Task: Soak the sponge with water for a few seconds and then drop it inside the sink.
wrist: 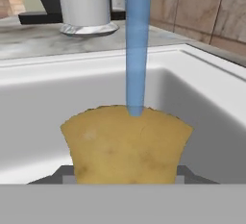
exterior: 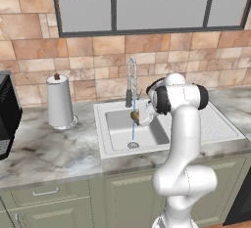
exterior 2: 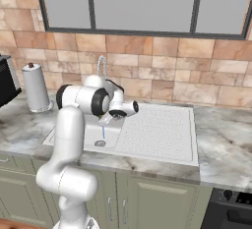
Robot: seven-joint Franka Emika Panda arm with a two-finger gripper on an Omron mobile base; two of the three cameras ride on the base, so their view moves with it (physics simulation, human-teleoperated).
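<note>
At frame centre the gripper (wrist: 126,180) pinches the sponge (wrist: 127,143) under the water (wrist: 137,45); drifting sideways could lose the stream.

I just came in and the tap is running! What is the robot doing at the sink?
The robot's gripper is shut on a small yellow sponge and holds it under the faucet. A thin blue stream of water lands on the sponge's top edge, so it is getting soaked. All of this happens above the white sink, with more water running down to the drain. The sponge has not been dropped in yet.
</note>
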